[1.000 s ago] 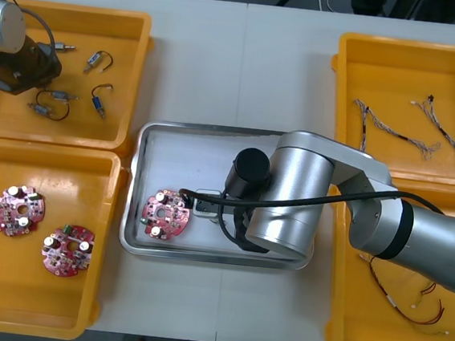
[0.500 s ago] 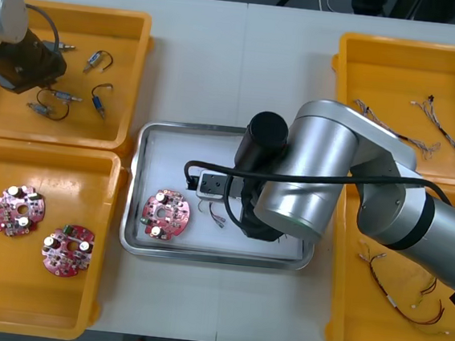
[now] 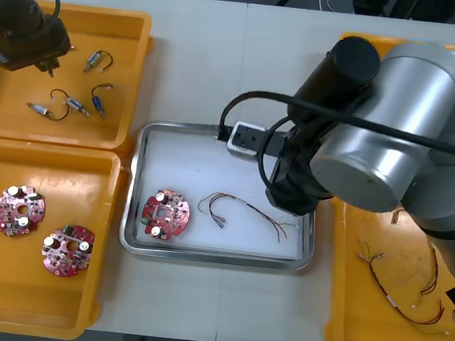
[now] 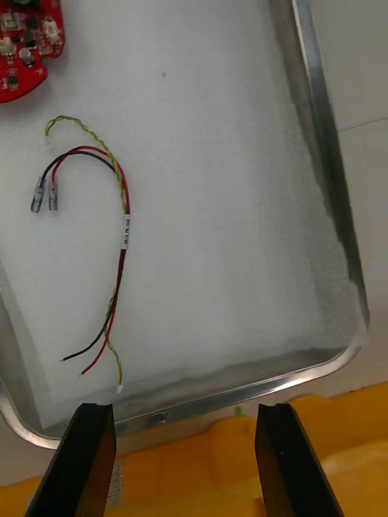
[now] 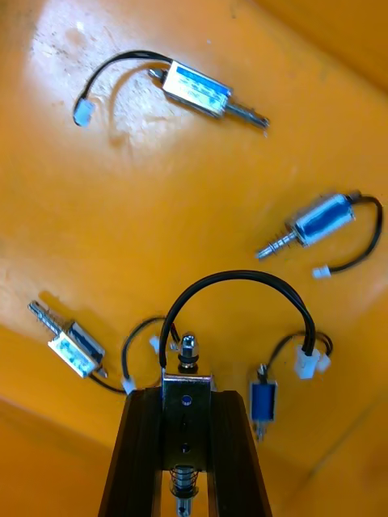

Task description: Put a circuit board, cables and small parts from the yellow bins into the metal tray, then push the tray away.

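Note:
The metal tray (image 3: 139,180), white inside, holds a round red circuit board (image 3: 164,213) and a red and yellow cable (image 3: 244,211). In the right wrist view my right gripper (image 4: 184,456) hangs open and empty above the tray's rim (image 4: 323,145), beside the cable (image 4: 113,234) and board (image 4: 24,44). My left gripper (image 5: 186,401) is shut on a small metal part (image 5: 187,386) with a looped black lead, over several other small metal parts (image 5: 194,85). In the front view my left gripper (image 3: 51,61) is over the far left yellow bin (image 3: 132,73).
The near left bin (image 3: 95,287) holds two more circuit boards (image 3: 18,208). Red and yellow cables (image 3: 401,292) lie in the near right bin (image 3: 341,327). My right arm (image 3: 377,128) covers most of the far right bin.
My right arm has risen and swung away from the tray's middle toward its right side, leaving the red and yellow cable in the tray. My left gripper has shifted toward the bin's far edge.

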`<state>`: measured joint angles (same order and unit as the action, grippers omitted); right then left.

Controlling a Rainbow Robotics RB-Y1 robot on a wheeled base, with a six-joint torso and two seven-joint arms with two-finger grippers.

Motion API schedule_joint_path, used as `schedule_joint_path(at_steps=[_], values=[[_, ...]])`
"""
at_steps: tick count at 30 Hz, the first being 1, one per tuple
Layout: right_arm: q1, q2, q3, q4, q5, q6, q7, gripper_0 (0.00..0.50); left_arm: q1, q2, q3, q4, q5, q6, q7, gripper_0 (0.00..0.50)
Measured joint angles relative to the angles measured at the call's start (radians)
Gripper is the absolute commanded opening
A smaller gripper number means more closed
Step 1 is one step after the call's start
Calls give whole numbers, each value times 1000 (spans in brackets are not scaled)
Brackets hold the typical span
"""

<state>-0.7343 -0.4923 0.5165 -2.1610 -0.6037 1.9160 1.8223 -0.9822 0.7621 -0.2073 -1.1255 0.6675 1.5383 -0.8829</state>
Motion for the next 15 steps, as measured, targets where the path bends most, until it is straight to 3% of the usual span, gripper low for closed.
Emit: schedule_joint_path(at_steps=[8,15], values=[[21,-2,-163,-41,0,1,0,500,60,2,0,-251,22,137,0,0],[83,-43,-303,-80,0,1,0,500,89,1,0,-404,83,228,0,0]])
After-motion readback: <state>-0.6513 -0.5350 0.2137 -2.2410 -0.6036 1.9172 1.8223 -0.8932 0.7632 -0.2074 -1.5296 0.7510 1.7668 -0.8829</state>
